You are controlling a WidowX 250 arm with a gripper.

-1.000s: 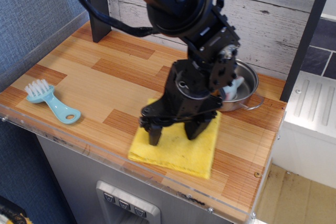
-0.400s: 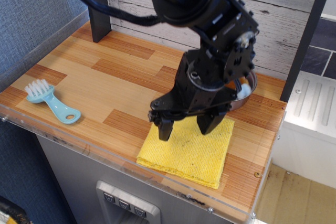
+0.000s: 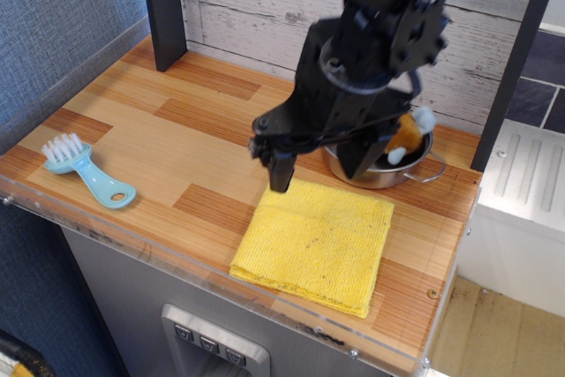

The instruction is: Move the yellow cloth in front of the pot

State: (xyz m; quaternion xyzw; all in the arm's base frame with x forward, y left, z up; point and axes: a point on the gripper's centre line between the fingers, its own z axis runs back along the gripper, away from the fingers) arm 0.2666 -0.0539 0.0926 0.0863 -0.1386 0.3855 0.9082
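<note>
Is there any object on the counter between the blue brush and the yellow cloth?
No. In the single camera view, only bare wooden counter lies between the blue brush and the yellow cloth.

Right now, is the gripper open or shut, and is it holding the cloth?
Open, holding nothing. The gripper has its two fingers spread apart above the yellow cloth, which lies flat on the counter in front of the pot.

The tool has risen off the yellow cloth, fingers spread and empty. The cloth has shifted right and lies flat before the pot.
</note>
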